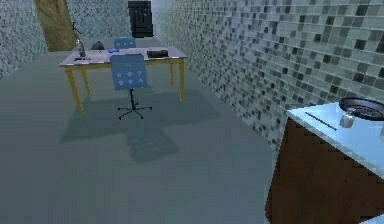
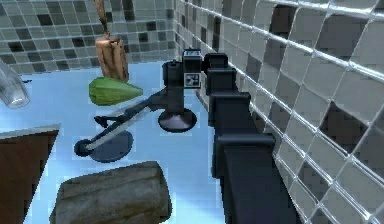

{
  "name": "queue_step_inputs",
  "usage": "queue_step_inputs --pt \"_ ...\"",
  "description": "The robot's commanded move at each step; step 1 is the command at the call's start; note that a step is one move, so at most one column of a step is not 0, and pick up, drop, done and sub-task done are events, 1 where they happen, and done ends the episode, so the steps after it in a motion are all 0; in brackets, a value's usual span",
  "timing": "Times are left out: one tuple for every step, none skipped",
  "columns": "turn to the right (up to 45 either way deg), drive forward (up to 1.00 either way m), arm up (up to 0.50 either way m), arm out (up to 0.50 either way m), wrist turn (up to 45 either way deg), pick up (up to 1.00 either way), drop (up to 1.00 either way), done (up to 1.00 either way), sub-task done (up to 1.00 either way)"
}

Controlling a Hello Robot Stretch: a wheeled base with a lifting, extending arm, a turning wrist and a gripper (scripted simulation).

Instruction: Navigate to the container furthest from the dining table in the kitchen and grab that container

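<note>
- Lying nearest in the arm side view, a brown-green loaf (image 2: 110, 196) rests at the front of the pale blue surface (image 2: 50, 118).
- The dark arm (image 2: 245, 160) rises along the tiled wall (image 2: 325, 90) on that view's right.
- From the arm's far end the tool (image 2: 103, 143) reaches toward the view's left, its thin fingers (image 2: 130, 116) low over the surface. I cannot tell how the fingers are set, or whether they have hold of anything.
- Beyond the fingers lies a green vegetable (image 2: 115, 91).
- Behind the vegetable the brown container (image 2: 110, 58) stands upright, near the tiled back wall and farther out than the tool.
- A clear glass thing (image 2: 10, 88) sits at the view's left edge.
- In the forward view's lower right, a dark round pan (image 1: 362, 106) sits on the pale blue surface.
- Farther off, a blue office chair (image 1: 129, 75) stands at a yellow-legged surface (image 1: 120, 58).
- A wooden door (image 1: 55, 22) stands in the far wall.
</note>
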Motion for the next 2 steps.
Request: queue_step_inputs --pt "0.0 0.00 0.00 0.00 45.0 0.00 0.00 0.00 0.00" --pt "0.0 0.00 0.00 0.00 36.0 0.00 0.00 0.00 0.00"
